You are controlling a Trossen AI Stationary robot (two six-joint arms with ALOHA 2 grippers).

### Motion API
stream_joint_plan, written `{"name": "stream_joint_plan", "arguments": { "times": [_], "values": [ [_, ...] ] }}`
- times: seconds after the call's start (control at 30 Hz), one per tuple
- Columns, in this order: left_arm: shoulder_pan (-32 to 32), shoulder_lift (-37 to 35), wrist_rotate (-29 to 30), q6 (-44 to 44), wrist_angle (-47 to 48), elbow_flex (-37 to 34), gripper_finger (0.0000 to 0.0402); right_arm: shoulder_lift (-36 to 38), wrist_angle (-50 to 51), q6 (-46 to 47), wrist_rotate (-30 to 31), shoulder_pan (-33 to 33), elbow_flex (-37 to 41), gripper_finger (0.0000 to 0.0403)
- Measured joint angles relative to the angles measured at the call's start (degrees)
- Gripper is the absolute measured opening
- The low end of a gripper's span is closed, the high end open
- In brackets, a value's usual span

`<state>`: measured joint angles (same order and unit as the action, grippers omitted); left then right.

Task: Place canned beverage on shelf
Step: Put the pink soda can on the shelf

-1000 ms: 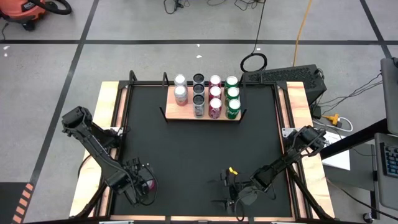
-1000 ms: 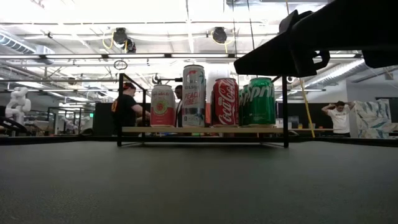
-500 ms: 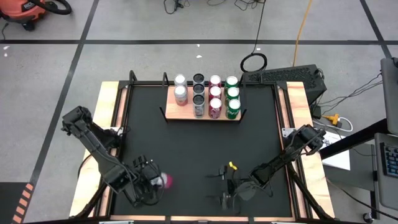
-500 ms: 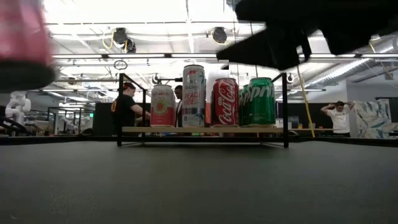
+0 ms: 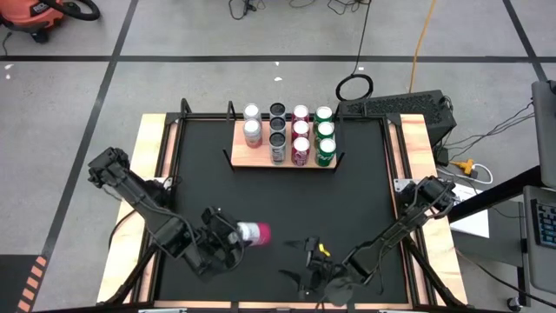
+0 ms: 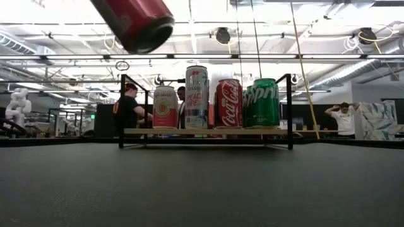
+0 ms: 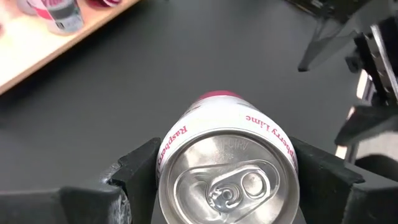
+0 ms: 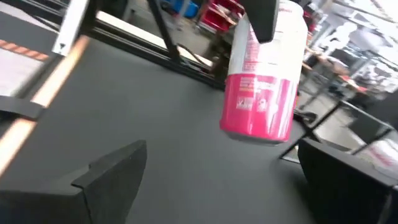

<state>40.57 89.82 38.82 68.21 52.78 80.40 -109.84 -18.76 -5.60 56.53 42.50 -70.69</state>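
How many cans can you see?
12. Eleven stand on the shelf in four columns: silver, dark, red, green. One pink can is held by the left gripper above the mat.

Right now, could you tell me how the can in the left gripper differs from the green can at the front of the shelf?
The held can is white and pink; the green can is green. The held can lies roughly on its side in the air, gripped by the left gripper, while the green can stands upright on the shelf. The held can hangs over the near part of the black mat, the green can at the far end. Both are beverage cans.
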Motion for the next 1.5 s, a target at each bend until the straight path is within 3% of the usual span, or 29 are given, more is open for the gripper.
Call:
{"name": "stream_joint_plan", "arguments": {
  "times": [0.3, 0.6, 1.3, 1.5],
  "values": [
    [-2.75, 0.17, 2.82, -0.05, -4.54, 0.0, 0.0291, 0.0, 2.82, -1.69, 6.76, -1.38, -2.13, 0.0399],
    [-5.44, 3.76, 3.17, -0.11, -9.89, -0.01, 0.0293, 0.0, 3.23, -2.52, 8.22, -5.17, -2.11, 0.04],
    [-5.68, 5.88, 3.22, -1.52, -18.0, -0.04, 0.0295, 0.0, 7.07, 4.27, -0.79, -10.1, -2.12, 0.0399],
    [-5.68, 6.09, 3.26, -1.45, -18.01, -0.04, 0.0295, 0.0, 7.08, 7.52, -2.94, -10.62, -2.11, 0.038]
  ]
}}
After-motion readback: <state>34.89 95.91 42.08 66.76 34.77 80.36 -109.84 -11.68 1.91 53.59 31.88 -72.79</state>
